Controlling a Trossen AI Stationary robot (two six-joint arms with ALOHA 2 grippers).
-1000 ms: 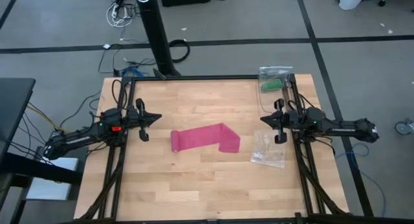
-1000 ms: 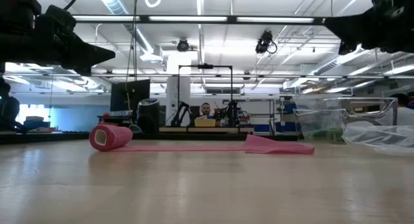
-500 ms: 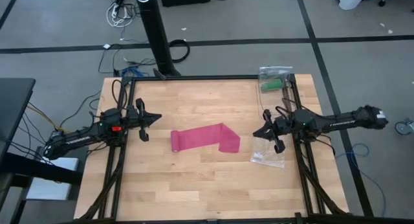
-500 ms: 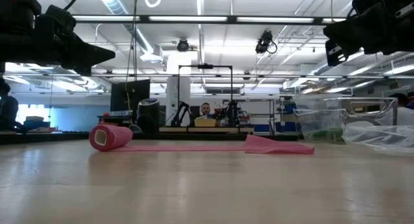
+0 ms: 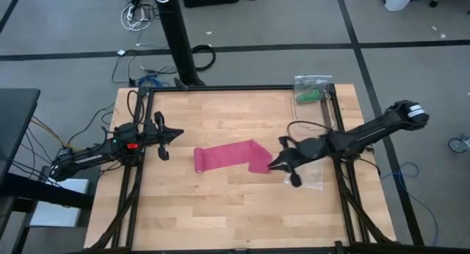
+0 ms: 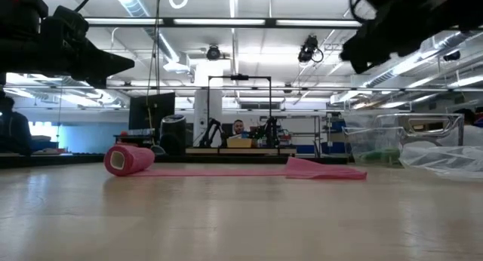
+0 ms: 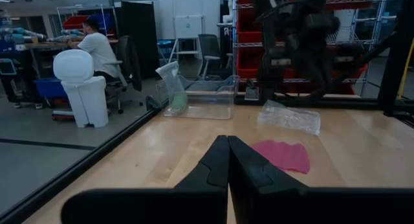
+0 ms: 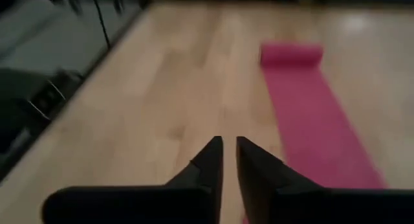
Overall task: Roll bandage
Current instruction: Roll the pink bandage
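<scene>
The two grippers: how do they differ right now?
The left gripper hangs near the table's left side, apart from the bandage, fingers shut together. The right gripper is reached in beside the bandage's flat end, a narrow gap between its fingers. Both are dark, two-fingered, and hold nothing.

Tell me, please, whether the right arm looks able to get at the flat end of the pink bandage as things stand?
Probably yes. The right pincer hovers just beside the bandage's flat end, nothing between them; the plastic bag lies behind it.
</scene>
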